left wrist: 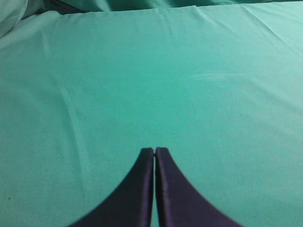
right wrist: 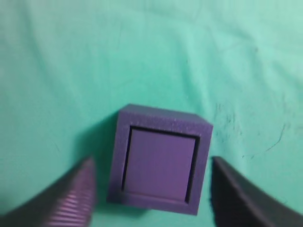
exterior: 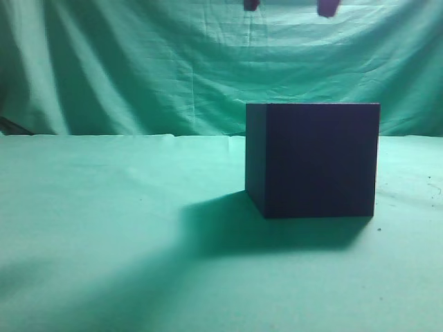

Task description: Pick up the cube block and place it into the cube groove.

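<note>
The near-black box (exterior: 311,159) stands on the green cloth right of centre. In the right wrist view I look down on its top rim (right wrist: 161,119). The purple cube block (right wrist: 159,163) sits inside the cube groove, with a thin dark gap round it. My right gripper (right wrist: 151,161) is open above the box, one finger on each side, touching nothing. Its fingertips (exterior: 288,5) show at the top edge of the exterior view. My left gripper (left wrist: 155,150) is shut and empty over bare cloth.
Green cloth (exterior: 104,228) covers the table and hangs as a backdrop (exterior: 138,69). The box casts a shadow to its left and front. The cloth (right wrist: 265,137) to the right of the box has a few dark marks.
</note>
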Motion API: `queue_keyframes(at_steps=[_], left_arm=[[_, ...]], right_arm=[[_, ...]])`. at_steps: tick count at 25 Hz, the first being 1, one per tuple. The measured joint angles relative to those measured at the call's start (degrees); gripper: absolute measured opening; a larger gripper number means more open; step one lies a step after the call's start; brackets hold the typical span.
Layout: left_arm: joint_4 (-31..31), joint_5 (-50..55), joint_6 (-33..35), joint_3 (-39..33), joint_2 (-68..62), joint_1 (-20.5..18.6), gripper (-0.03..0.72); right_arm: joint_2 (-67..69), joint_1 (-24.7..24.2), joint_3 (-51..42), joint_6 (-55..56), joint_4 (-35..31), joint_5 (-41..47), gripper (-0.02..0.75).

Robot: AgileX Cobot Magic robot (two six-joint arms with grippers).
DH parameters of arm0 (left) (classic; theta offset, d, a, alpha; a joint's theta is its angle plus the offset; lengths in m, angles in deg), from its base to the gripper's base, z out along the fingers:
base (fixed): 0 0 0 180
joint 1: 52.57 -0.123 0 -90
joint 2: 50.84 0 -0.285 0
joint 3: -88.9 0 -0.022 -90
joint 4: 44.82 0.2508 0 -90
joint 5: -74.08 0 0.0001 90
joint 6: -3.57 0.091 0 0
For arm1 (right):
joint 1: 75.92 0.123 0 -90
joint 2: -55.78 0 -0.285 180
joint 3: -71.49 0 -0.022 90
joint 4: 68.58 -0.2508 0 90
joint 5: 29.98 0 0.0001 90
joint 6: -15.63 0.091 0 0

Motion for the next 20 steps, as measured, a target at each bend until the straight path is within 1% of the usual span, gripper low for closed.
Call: queue_keyframes(at_steps=[3,5,8,11,14,17,20], left_arm=[[0.00,0.00,0.00,0.00,0.00,0.00,0.000],[0.00,0.00,0.00,0.00,0.00,0.00,0.000],[0.00,0.00,0.00,0.00,0.00,0.00,0.000],[0.00,0.00,0.00,0.00,0.00,0.00,0.000],[0.00,0.00,0.00,0.00,0.00,0.00,0.000],[0.00,0.00,0.00,0.00,0.00,0.00,0.000],[0.00,0.00,0.00,0.00,0.00,0.00,0.000]], right_arm=[[-0.36,0.00,1.42,-1.46,0.62,0.24,0.312],[-1.64,0.00,1.52,-2.10,0.21,0.59,0.139],[-5.48,0.00,-0.03,-3.08,-1.77,0.59,0.000],[-11.59,0.00,-5.75,-3.31,-2.86,0.59,0.000],[-19.06,0.00,-13.65,-3.21,-3.08,0.84,0.000],[-27.50,0.00,-20.78,-3.21,-3.08,1.06,0.000],[-37.34,0.00,-25.58,-3.43,-3.21,1.17,0.000]])
